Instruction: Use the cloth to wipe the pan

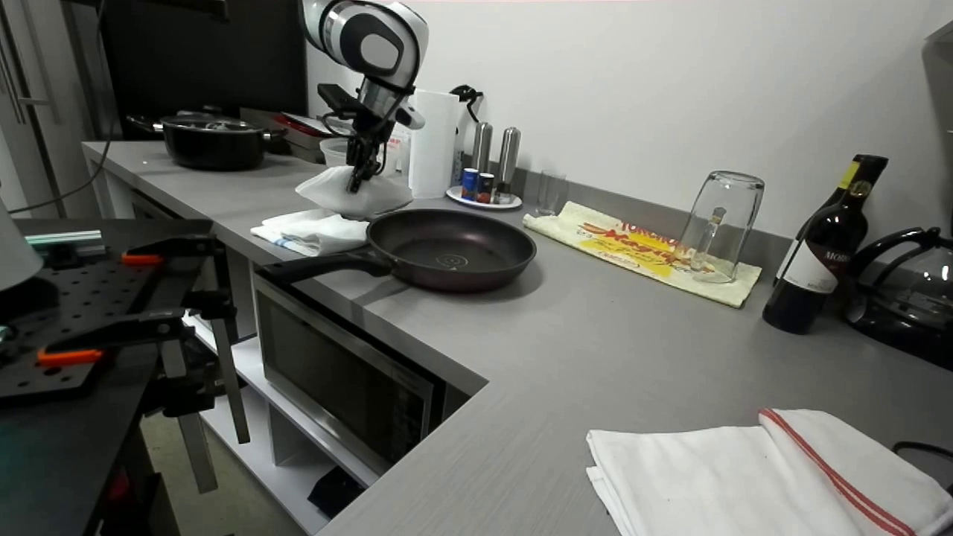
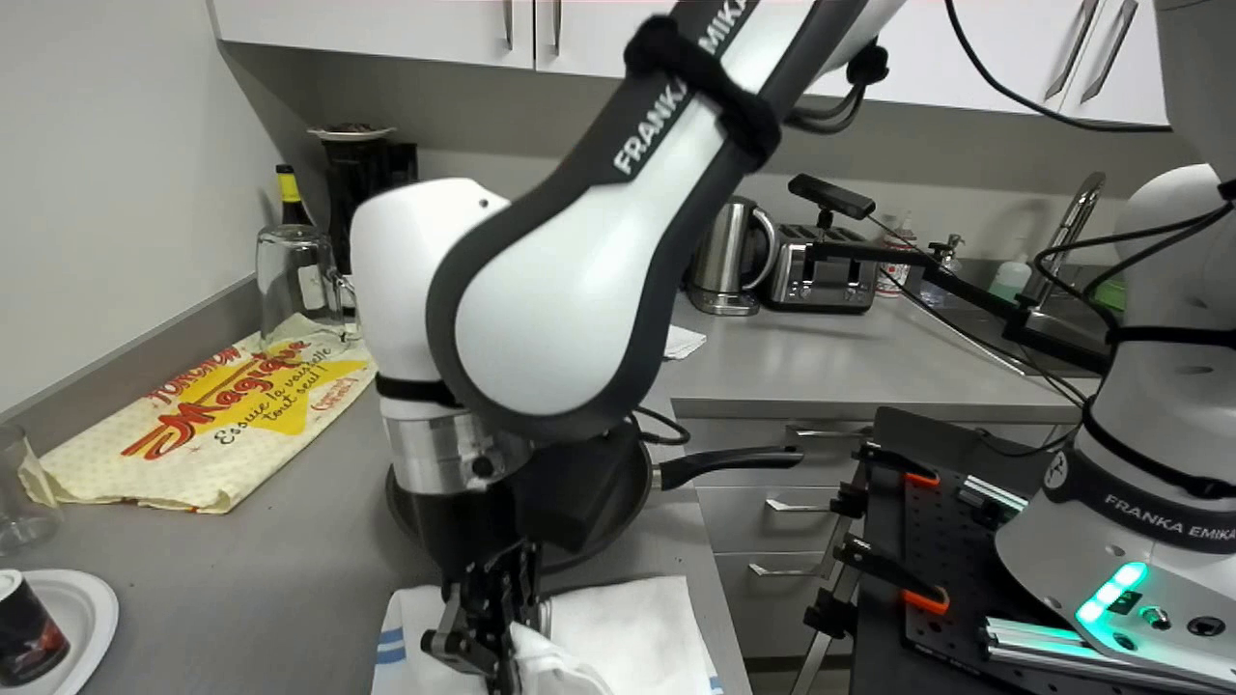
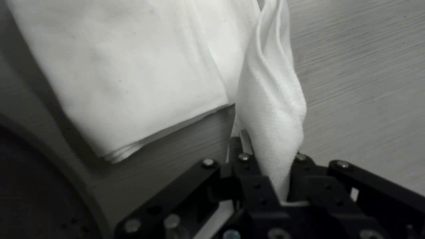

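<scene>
Obstacles on the counter [image 1: 566, 350]: a paper roll [image 1: 434, 145] stands near your hand [image 3: 273, 157], with two steel cylinders [image 1: 508, 152] and a white plate [image 2: 95, 618] of small canisters [image 1: 470, 184] beyond it along the wall. Farther along you have a printed yellow towel [image 2: 208, 473] carrying an upturned glass pitcher [image 1: 722, 223], then a wine bottle [image 1: 819, 257]. In an exterior view the arm [image 2: 550, 319] blocks your sight of much of the pan [image 1: 454, 257] — its handle reaches past the counter's front edge.

Hand: you have the fingers [image 3: 254, 182] pressed on both sides of a bunched white cloth [image 3: 272, 109], pinching it between them. A folded white cloth [image 3: 132, 73] with blue stripes lies just beside the bunch; the two are separate pieces. The pan shows at the lower left of the wrist view — near the hand, with a gap between its rim and the folded cloth.
</scene>
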{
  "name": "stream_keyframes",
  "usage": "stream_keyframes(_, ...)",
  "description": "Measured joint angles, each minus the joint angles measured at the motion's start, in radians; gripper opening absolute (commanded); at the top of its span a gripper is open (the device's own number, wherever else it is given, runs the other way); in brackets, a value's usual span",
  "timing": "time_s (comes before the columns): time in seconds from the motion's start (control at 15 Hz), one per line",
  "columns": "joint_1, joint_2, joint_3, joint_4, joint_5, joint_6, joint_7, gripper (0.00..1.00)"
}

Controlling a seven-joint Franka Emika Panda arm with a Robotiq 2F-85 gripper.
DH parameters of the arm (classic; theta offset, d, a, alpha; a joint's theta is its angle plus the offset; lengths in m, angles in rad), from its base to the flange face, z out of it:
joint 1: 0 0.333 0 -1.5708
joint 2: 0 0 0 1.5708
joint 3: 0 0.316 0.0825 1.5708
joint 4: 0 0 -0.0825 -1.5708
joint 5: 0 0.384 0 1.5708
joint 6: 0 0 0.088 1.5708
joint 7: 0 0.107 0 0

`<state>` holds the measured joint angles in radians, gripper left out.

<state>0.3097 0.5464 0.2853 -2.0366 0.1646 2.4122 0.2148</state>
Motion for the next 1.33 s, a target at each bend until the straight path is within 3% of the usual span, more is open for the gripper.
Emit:
stream_keyframes(0.4,-0.046,-0.217,-0.011,-0.023,0.01,-0.111,-0.004,0.04)
stream_keyframes(0.73,-0.12,-0.342,-0.094,-0.072,-0.007,-0.116,-0.062,0.04)
stream_keyframes(1.07,-0.244,-0.381,-0.182,-0.102,-0.006,-0.121,-0.245,0.04)
stream_keyframes(1.33,-0.299,-0.353,-0.231,-0.101,-0.019,-0.113,-0.314,0.04)
